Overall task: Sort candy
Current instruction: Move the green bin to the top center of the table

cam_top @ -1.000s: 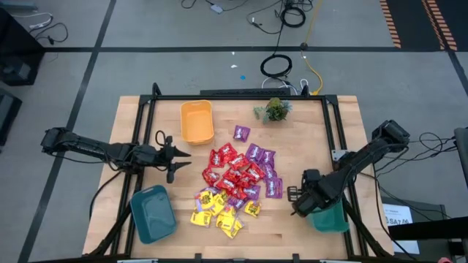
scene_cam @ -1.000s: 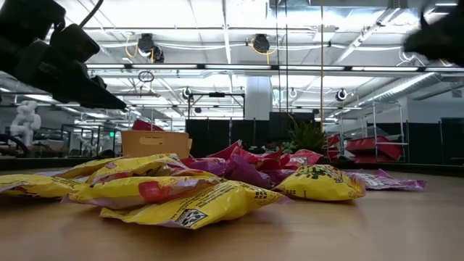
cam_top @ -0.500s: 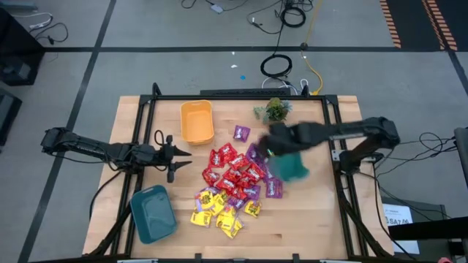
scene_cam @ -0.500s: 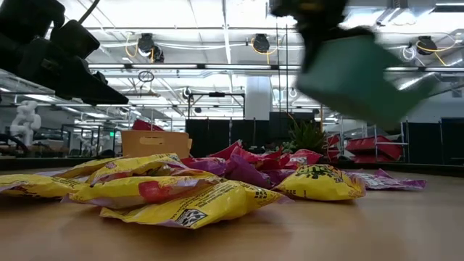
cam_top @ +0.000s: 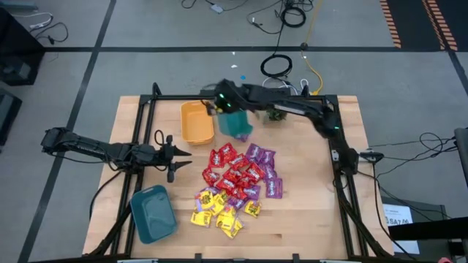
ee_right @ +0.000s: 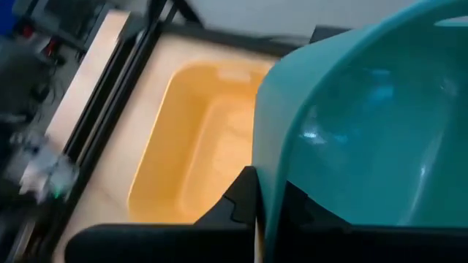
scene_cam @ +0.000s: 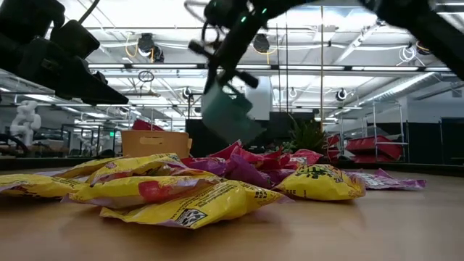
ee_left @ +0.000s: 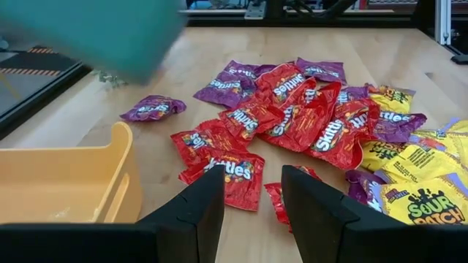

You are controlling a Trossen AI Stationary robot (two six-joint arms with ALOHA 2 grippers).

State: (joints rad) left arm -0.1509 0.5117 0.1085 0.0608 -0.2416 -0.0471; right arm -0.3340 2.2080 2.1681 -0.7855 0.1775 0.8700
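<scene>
**A:** High view: your right gripper (cam_top: 223, 106) was clamped on the teal bin (cam_top: 235, 123), up beside the orange bin (cam_top: 196, 121). Candy (cam_top: 235, 179) sat heaped mid-table, left gripper (cam_top: 175, 154) parted, empty.

**B:** Left wrist view: those Skittles packets (ee_left: 292, 120) looked light, crinkly, slippery. You'd want to pinch a flat edge.

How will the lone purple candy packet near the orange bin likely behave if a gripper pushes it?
The purple packet looks thin and crinkled, so it probably buckles rather than moving rigidly. Its glossy wrapper likely slides easily on the wooden table. Lying flat, it seems unlikely to roll.
</scene>
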